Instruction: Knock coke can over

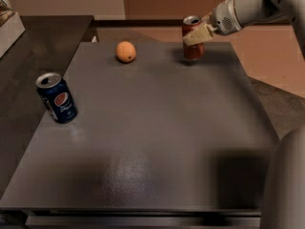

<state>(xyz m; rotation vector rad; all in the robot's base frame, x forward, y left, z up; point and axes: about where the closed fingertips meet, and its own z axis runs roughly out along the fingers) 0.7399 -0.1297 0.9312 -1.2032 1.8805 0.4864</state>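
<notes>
While the gripper (197,34) is apparently touching the upright coke can (193,51) near the desk's (157,128) far edge (opening: can't tell), I'm advising pushing high, toward the near edge.

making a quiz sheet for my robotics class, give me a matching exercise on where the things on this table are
Things:
1. coke can
2. Pepsi can
3. orange fruit
4. gripper

Places:
a. lying at the far side of the table, left of the red can
b. up against the red can's upper half, arm coming in from the right
c. standing near the table's left edge
d. held just above the table's far edge, right of the middle

Pairs: 1-d, 2-c, 3-a, 4-b
</notes>
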